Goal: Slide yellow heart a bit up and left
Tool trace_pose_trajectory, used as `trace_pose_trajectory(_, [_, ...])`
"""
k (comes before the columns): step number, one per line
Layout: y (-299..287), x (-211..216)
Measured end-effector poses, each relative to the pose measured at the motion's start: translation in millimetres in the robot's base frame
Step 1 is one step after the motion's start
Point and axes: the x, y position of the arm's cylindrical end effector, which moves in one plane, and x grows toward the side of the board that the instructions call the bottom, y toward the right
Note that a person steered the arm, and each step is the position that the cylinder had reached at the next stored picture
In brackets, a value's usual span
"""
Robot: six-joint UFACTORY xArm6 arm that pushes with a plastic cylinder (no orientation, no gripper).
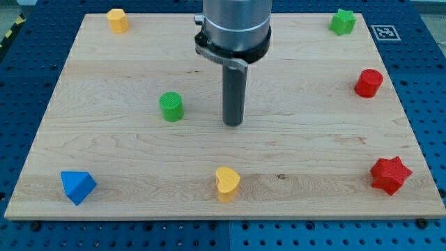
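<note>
The yellow heart (227, 184) lies near the bottom edge of the wooden board (125, 146), just left of centre. My tip (233, 124) rests on the board above the heart, slightly to its right, with a clear gap between them. The rod rises from the tip to the arm's grey body at the view's top. The green cylinder (171, 107) stands to the left of my tip.
A yellow block (118, 20) sits at the top left, a green star (342, 21) at the top right. A red cylinder (368, 83) is at the right edge, a red star (389, 174) at the bottom right, a blue triangle (77, 186) at the bottom left.
</note>
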Motion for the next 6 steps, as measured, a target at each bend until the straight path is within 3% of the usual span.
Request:
trace_pose_trajectory(1, [18,76])
trace_pose_trajectory(2, [25,103])
trace_pose_trajectory(4, [11,130])
trace_pose_trajectory(6, [-12,104])
